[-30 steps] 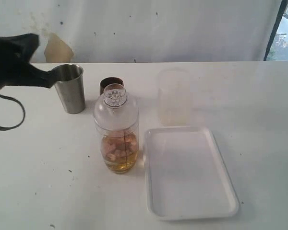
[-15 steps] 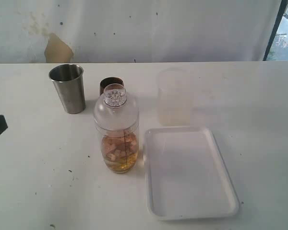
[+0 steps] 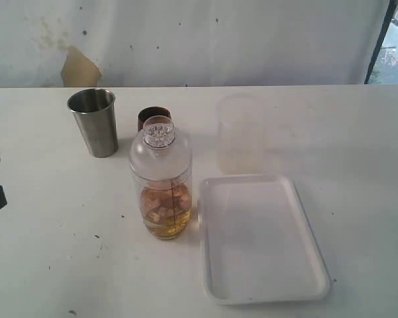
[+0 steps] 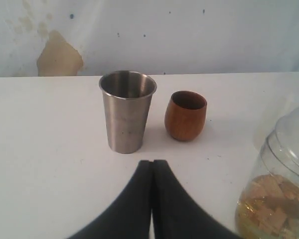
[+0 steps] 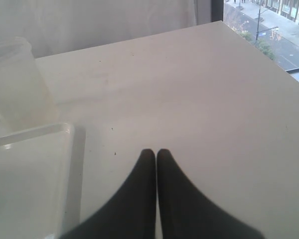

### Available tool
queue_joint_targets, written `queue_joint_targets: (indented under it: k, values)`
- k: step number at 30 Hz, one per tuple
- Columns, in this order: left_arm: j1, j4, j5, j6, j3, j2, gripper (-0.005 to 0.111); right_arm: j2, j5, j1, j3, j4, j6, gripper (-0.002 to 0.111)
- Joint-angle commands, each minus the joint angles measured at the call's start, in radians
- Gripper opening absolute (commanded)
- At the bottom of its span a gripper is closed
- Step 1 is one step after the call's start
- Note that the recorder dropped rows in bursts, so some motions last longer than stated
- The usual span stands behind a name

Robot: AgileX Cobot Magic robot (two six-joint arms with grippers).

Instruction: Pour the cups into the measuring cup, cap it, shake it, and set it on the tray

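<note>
At left edge of table (image 3: 46,265), left gripper (image 4: 152,162), jaws pressed together, apparently nearer upright capped measuring cup (image 3: 161,192) than right gripper (image 5: 155,151), likewise closed.

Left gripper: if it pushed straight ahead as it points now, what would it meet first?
The shut left gripper aims at the narrow gap between the tapered shiny steel tumbler and the rounded dark-brown wooden cup. It would probably graze the tumbler first; depth is unclear.
</note>
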Motion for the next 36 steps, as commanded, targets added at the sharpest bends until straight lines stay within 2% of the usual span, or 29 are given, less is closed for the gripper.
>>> queue_joint_targets:
  k: [1, 4, 7, 8, 9, 10, 11, 12, 14, 17, 20, 22, 24, 27, 28, 32, 36]
  values:
    - [-0.006, 0.001, -0.081, -0.002, 0.002, -0.008, 0.0, 0.0, -0.006, 0.0, -0.001, 0.0, -0.002, 0.0]
    - [-0.03, 0.004, -0.1, 0.038, 0.002, -0.019, 0.0, 0.0, -0.006, 0.0, -0.001, 0.0, -0.002, 0.0]
    - [0.005, 0.006, -0.031, 0.032, 0.002, -0.068, 0.0, 0.0, -0.006, 0.0, -0.001, 0.0, -0.002, 0.0]
    - [0.084, 0.006, 0.077, 0.005, 0.002, -0.107, 0.0, 0.0, -0.006, 0.0, -0.001, 0.0, -0.002, 0.0]
    - [0.134, 0.006, 0.128, 0.002, 0.002, -0.126, 0.0, 0.0, -0.006, 0.0, -0.001, 0.0, -0.002, 0.0]
    - [0.241, 0.006, 0.263, 0.002, 0.002, -0.181, 0.0, 0.0, -0.006, 0.0, -0.001, 0.0, -0.002, 0.0]
    - [0.282, 0.006, 0.302, 0.002, 0.002, -0.21, 0.0, 0.0, -0.006, 0.0, -0.001, 0.0, -0.002, 0.0]
    - [0.362, 0.006, 0.358, 0.01, 0.002, -0.272, 0.0, 0.0, -0.006, 0.0, -0.001, 0.0, -0.002, 0.0]
    - [0.422, 0.006, 0.4, 0.113, 0.002, -0.347, 0.0, 0.0, -0.006, 0.0, -0.001, 0.0, -0.002, 0.0]
    - [0.429, -0.005, 0.424, 0.19, 0.008, -0.392, 0.0, 0.0, -0.006, 0.0, -0.001, 0.0, -0.002, 0.0]
    - [0.429, -0.01, 0.31, 0.135, 0.098, -0.435, 0.0, 0.0, -0.006, -0.002, -0.001, 0.0, -0.004, 0.0]
    - [0.429, 0.131, 0.248, -0.048, 0.173, -0.515, 0.0, 0.0, -0.006, -0.002, -0.001, 0.0, -0.004, 0.0]
    - [0.429, 0.283, 0.246, -0.21, 0.225, -0.58, 0.0, 0.0, -0.006, -0.002, -0.001, 0.0, -0.004, 0.0]
    - [0.429, 0.365, 0.236, -0.279, 0.258, -0.654, 0.0, 0.0, -0.006, -0.002, -0.001, 0.0, -0.004, 0.0]
    - [0.429, 0.365, 0.319, -0.279, 0.258, -0.681, 0.0, 0.0, -0.006, -0.002, -0.001, 0.0, -0.004, 0.0]
    - [0.429, 0.365, 0.478, -0.257, 0.258, -0.768, 0.0, 0.0, -0.006, -0.002, -0.001, 0.0, -0.004, 0.0]
    - [0.429, 0.363, 0.464, -0.251, 0.258, -0.822, 0.0, 0.0, -0.006, -0.002, -0.001, 0.0, -0.004, 0.0]
